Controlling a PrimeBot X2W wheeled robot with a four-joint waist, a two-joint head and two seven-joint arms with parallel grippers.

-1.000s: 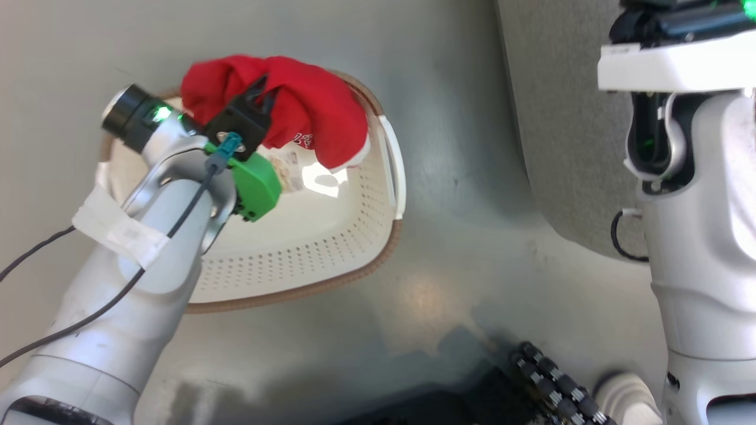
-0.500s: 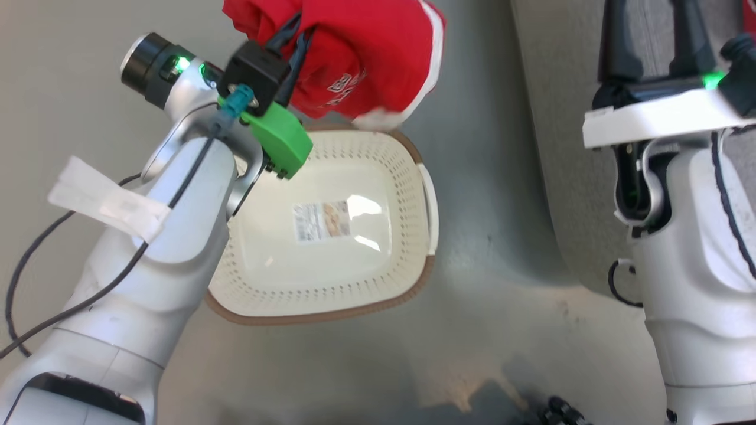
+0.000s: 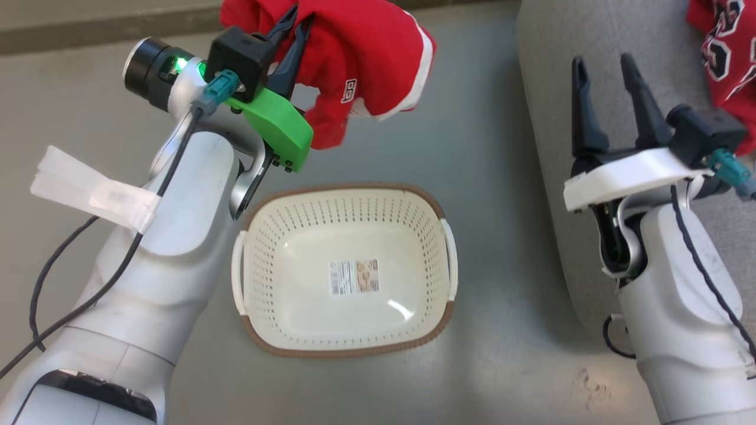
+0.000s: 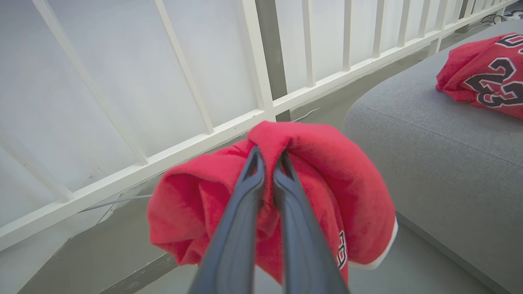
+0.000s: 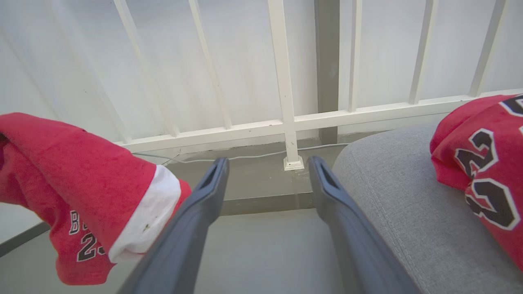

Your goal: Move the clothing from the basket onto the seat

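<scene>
At the upper left of the head frame the left jaws are pressed together on a bunched fold of a red garment [image 3: 366,53] with white trim. It hangs in the air over the floor [image 3: 502,177], just past the top rim of the basket [image 3: 345,189]. From where I stand the pinch looks narrow, with most of the cloth drooping loose below it. A quick swing rightward could, I think, let the fold creep out and drop the garment on the floor short of its goal. In the middle of the frame the basket has nothing in it but its label sticker [image 3: 353,276], so this seems to be the last piece. Further right the right jaws stand spread wide and bare over the left edge of the seat [image 3: 549,118], in the likely path, and the dangling hem could snag on them. At the upper right the numbered jersey [image 3: 723,53] already lies on the seat. A release too near that rounded edge could let this garment slide off.
</scene>
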